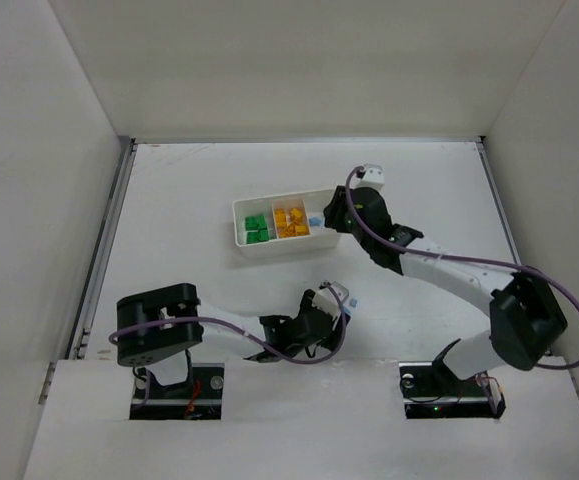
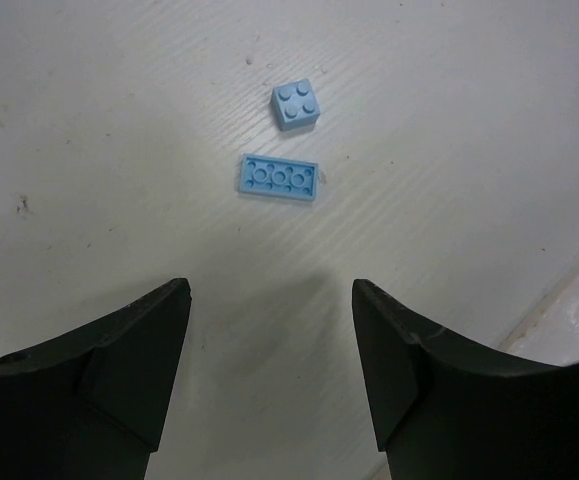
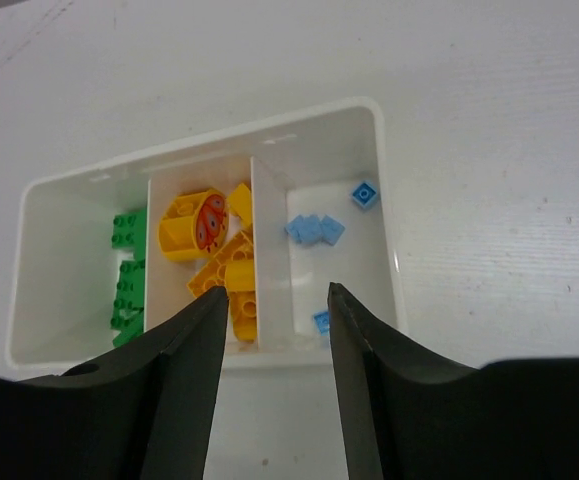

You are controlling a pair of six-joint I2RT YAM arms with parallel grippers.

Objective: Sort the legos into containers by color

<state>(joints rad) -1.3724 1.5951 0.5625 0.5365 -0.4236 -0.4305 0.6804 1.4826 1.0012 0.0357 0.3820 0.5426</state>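
Observation:
The white three-compartment tray (image 1: 281, 248) sits mid-table. In the right wrist view (image 3: 369, 108) it holds green bricks (image 3: 127, 280) on the left, yellow-orange bricks (image 3: 231, 262) with a red-printed piece (image 3: 209, 218) in the middle, and pale blue bricks (image 3: 314, 230) on the right. My right gripper (image 3: 277, 292) is open and empty, high above the tray's right end by the blue compartment's outer wall; it also shows from above (image 1: 329, 218). My left gripper (image 2: 269, 290) is open and empty. Just ahead of it, two pale blue bricks lie on the table: a square one (image 2: 297, 103) and a flat upturned one (image 2: 279, 178).
The table is walled by white panels on the left, back and right. A raised pale edge (image 2: 569, 310) shows at the right of the left wrist view. The left gripper (image 1: 337, 298) lies low over the table near its front.

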